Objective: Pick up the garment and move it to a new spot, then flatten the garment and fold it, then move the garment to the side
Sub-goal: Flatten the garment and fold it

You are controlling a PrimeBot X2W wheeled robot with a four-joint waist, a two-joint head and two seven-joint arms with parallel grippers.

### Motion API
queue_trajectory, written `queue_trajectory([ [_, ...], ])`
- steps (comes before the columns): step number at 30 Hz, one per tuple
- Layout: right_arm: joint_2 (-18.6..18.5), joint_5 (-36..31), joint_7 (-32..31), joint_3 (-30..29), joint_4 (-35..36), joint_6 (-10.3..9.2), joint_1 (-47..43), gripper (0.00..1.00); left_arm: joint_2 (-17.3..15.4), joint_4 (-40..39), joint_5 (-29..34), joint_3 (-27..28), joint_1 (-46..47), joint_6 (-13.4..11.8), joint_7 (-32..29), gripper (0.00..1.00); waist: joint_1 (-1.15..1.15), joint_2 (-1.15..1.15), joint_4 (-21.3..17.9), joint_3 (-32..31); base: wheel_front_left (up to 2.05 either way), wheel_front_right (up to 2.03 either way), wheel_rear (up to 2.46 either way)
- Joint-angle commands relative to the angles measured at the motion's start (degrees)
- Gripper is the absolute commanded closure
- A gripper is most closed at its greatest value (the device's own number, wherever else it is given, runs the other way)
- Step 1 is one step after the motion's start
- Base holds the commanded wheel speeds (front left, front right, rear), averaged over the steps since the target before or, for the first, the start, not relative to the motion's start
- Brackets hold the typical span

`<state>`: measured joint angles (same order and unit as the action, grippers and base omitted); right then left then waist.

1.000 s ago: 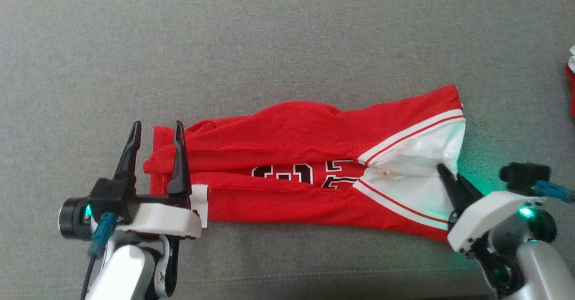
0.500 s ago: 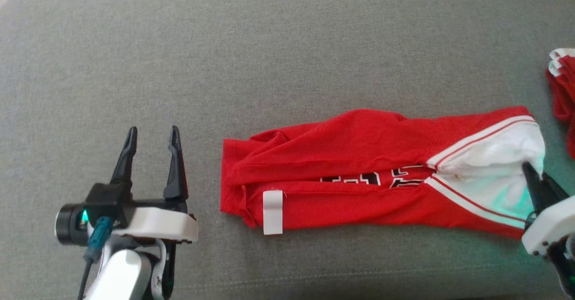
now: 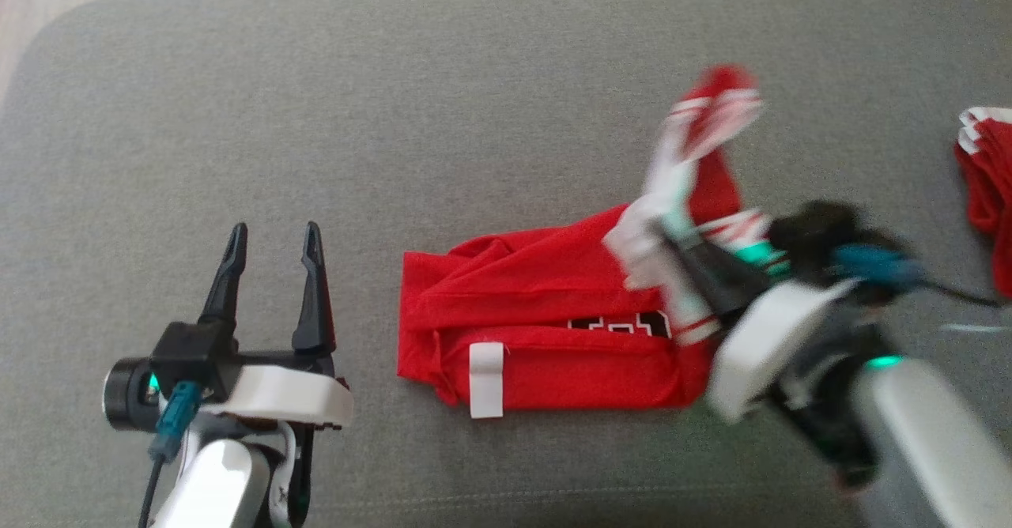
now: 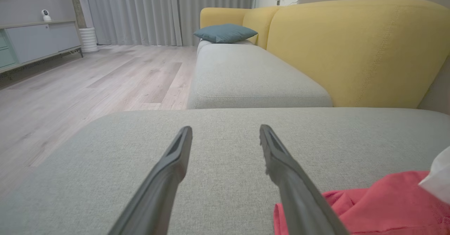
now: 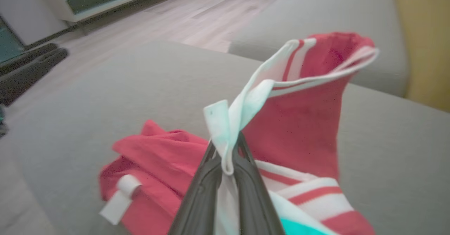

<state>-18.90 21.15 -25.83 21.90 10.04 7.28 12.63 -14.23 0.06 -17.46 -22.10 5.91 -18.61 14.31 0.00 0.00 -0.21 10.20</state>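
While the right tool [image 5: 225,150] pinches the white-trimmed end of the red jersey [image 3: 545,330], raised above the rest on the grey sofa seat [image 3: 316,77], carry it low and level — land edge on edge by the white label [image 3: 485,368]. The left tool [image 3: 274,231] stands wide and empty beside the other end — free to pin it.

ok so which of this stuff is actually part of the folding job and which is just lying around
In the job:
red garment, white-trimmed end pinched in the shut right gripper
left gripper, open, beside the garment
grey cushion it lies on

Lying about:
red-and-white cloth at the head view's right edge
teal pillow
yellow backrest
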Motion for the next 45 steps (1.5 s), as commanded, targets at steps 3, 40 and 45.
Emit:
queue_trajectory([
  [3,3.2,3.0,0.2,7.2,-2.2,0.21,3.2,1.0,-0.3,-1.6,-0.6,1.4,0.8,0.2,0.7,0.0,0.0,0.0,1.1,-0.3,0.0,0.0,0.0],
  [40,6.6,-3.2,30.3,-11.5,-9.2,0.21,-0.7,0.0,0.0,-0.7,1.8,2.5,1.4,0.1,0.7,0.0,0.0,0.0,0.1,0.9,0.0,0.0,0.0],
  [45,6.9,-6.1,28.2,-18.9,-6.2,0.21,-8.7,0.0,-1.0,-0.9,2.1,3.2,0.3,-0.7,0.6,0.0,0.0,0.0,-1.1,-0.7,0.0,0.0,0.0],
])
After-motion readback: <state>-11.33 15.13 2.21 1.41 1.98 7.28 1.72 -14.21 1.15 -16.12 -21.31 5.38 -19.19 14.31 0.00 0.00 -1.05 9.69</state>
